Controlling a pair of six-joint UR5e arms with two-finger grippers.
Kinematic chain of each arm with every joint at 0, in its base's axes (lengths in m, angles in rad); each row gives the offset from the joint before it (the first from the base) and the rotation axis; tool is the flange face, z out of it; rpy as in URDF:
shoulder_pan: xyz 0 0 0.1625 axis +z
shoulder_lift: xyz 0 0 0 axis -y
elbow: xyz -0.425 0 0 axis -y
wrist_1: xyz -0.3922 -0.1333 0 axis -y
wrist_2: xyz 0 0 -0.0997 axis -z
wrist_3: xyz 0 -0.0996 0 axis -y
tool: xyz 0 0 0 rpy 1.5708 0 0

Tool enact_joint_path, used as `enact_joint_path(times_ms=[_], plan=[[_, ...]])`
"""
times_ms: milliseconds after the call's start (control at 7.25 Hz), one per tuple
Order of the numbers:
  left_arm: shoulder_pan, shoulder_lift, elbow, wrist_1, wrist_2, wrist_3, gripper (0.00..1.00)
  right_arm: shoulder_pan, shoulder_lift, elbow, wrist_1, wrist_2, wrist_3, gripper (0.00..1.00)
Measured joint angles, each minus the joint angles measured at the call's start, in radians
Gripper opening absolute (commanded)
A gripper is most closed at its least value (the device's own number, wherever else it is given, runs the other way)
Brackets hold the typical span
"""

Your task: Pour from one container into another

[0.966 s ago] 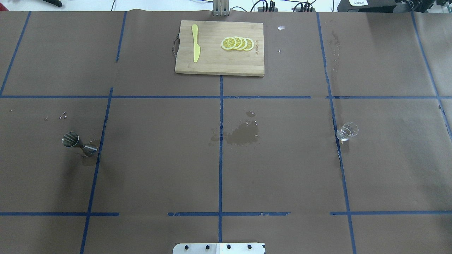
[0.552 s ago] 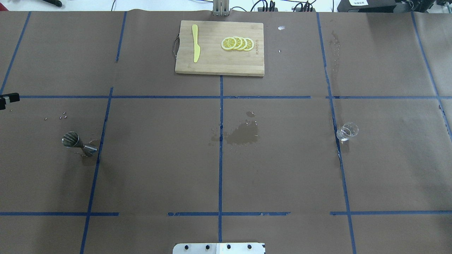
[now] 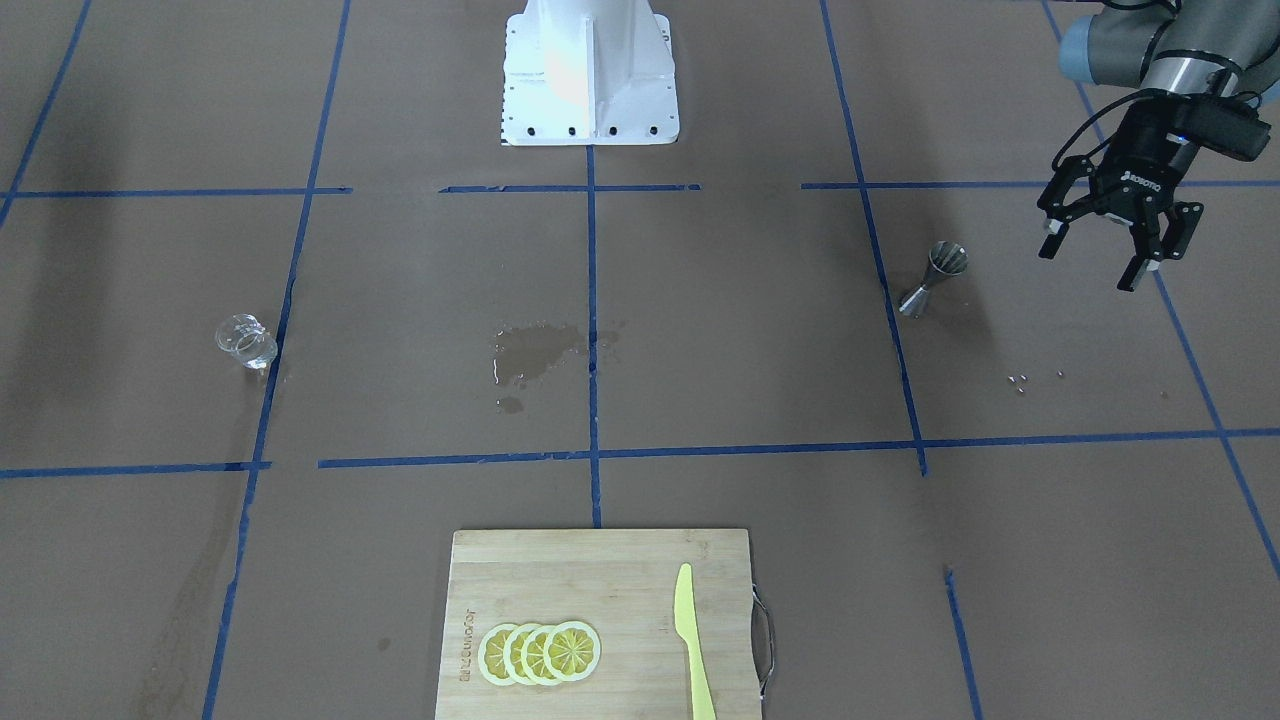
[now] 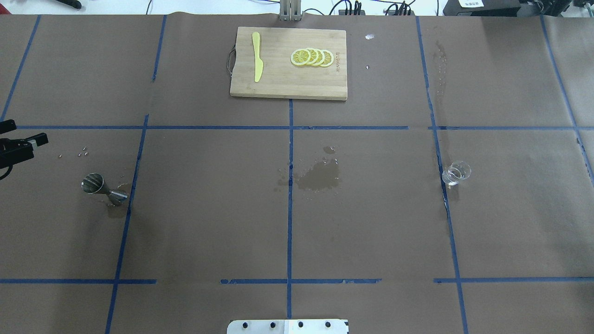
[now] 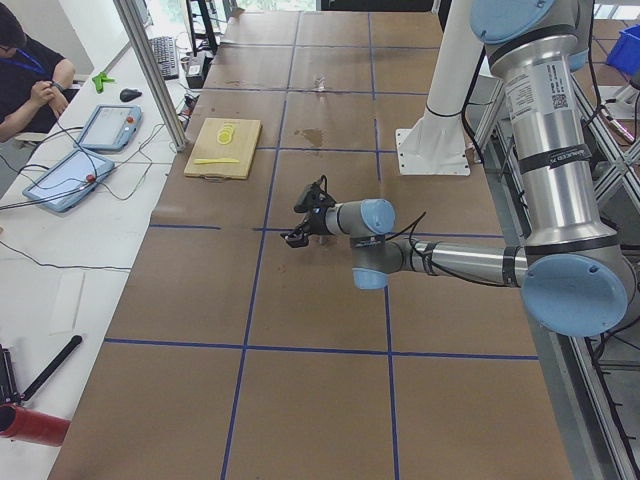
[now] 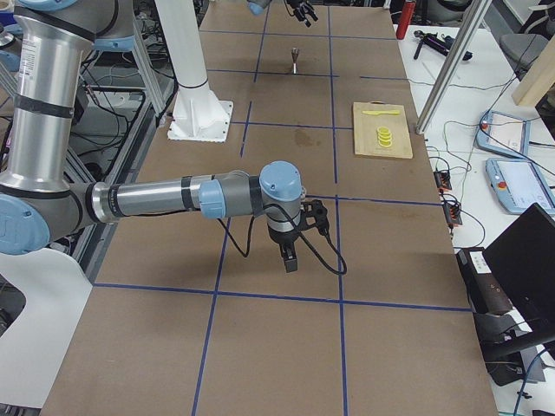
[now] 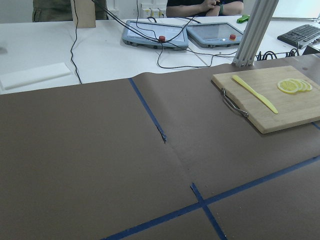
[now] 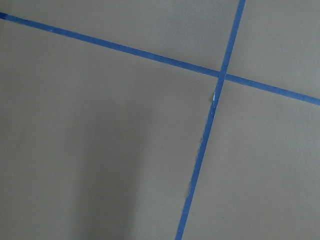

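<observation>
The metal measuring cup (image 3: 933,278) stands on the brown table (image 3: 740,330) beside a blue tape line. The left gripper (image 3: 1095,260) hangs above the table further to the robot's left, clear of the cup, its fingers spread apart and empty. The right gripper (image 6: 291,253) hovers low at the table's other end; its fingers are apart. One glass (image 3: 244,341) stands well away from both. One cutting board (image 3: 620,600) carries one yellow knife (image 3: 692,640) and four lemon slices (image 3: 540,652).

brown table (image 4: 209,208) — blue tape grid (image 4: 290,222); silver jigger (image 4: 104,189), yellow knife (image 4: 256,55)
</observation>
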Motion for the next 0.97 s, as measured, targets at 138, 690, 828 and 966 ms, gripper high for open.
enact_joint_path(times_ms=[138, 690, 828, 966], plan=[[0.099, 0.003, -0.001, -0.008, 0.154, -0.029, 1.0, 0.0, -0.001, -0.001, 0.011, 0.0, 0.001, 1.0], [0.415, 0.0, -0.007, -0.009, 0.619, -0.084, 1.0, 0.0, -0.006, -0.001, 0.021, 0.0, 0.001, 1.0], [0.478, -0.012, -0.005, -0.004, 0.691, -0.085, 1.0, 0.0, -0.006, -0.001, 0.021, 0.0, 0.001, 1.0], [0.531, -0.031, 0.003, 0.005, 0.752, -0.086, 1.0, 0.0, -0.006, -0.002, 0.021, 0.0, 0.001, 1.0]])
